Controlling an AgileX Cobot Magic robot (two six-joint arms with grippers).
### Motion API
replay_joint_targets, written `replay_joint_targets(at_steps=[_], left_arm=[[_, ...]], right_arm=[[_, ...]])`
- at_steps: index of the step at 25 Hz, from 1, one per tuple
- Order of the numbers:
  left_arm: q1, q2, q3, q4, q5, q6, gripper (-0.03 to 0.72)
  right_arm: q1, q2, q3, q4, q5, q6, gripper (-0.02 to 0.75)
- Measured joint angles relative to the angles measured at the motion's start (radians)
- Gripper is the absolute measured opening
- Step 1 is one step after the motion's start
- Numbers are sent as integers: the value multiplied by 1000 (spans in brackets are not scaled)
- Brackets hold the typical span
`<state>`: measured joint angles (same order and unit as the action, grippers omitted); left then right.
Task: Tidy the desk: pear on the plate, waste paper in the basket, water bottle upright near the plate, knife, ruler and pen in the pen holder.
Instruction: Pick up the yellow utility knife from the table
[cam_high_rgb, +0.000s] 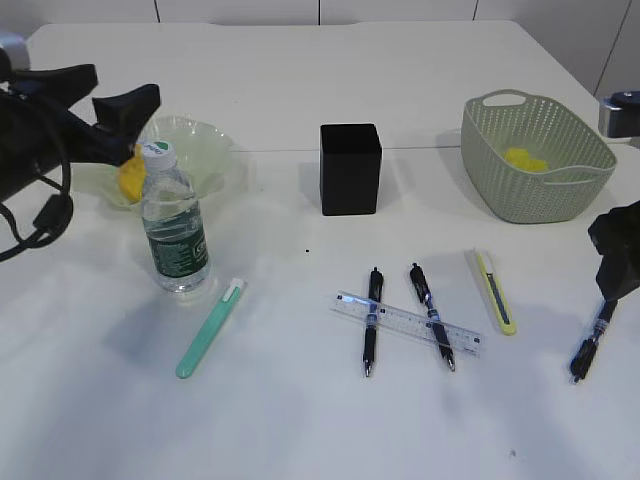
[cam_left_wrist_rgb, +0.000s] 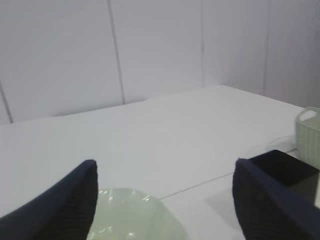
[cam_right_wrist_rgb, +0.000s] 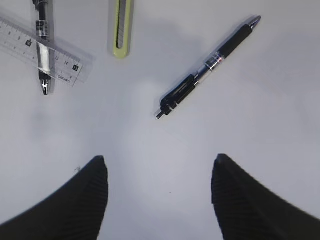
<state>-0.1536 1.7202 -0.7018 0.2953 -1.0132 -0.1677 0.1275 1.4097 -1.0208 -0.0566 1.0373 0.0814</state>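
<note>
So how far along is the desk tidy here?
Done: water bottle upright beside the plate, a yellow item on it; yellow paper in the basket. In hand: nothing, both jaws open. Left: three pens, ruler, two knives on the table; pen holder awaits.

Jaws spread wide — plate (cam_left_wrist_rgb: 132, 215) below, black holder (cam_left_wrist_rgb: 285, 167) right.

Office desk (cam_high_rgb: 300, 420) (pens (cam_high_rgb: 371, 320), ruler (cam_high_rgb: 407, 323)), white walls
</note>
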Motion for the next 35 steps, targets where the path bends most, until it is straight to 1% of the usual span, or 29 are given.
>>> replay_joint_targets(at_steps=[2,4,8,11,14,17,21,26,29,31,35], left_arm=[[39,-11,0,-61,29,-40,594],[82,-25,0,-97,66,-59,594],[163,-55,0,-130,211,-68,593],[197,-82,0,-136,324,-70,593],[203,-112,0,-136,421,-77,592],[203,-147,0,-136,555,-103,592],[203,-203,0,-136,792,-127,591],[203,-296,0,-138,1118,-129,583],[203,-334,-36,-148,1315,-124,582],[201,-347,-71,-176,1441,-66,582],[191,-349,-148,-326,1661,87,582]], right_arm=[[0,0,0,0,-5,0,482],[0,0,0,0,-7,2,482],[0,0,0,0,-18,2,482],[0,0,0,0,-22,2,482],[0,0,0,0,-25,2,482],[0,0,0,0,-25,2,482],[0,0,0,0,-26,2,482],[0,0,0,0,-28,2,482],[0,0,0,0,-28,2,482],[0,0,0,0,-28,2,482],[0,0,0,0,-28,2,482]])
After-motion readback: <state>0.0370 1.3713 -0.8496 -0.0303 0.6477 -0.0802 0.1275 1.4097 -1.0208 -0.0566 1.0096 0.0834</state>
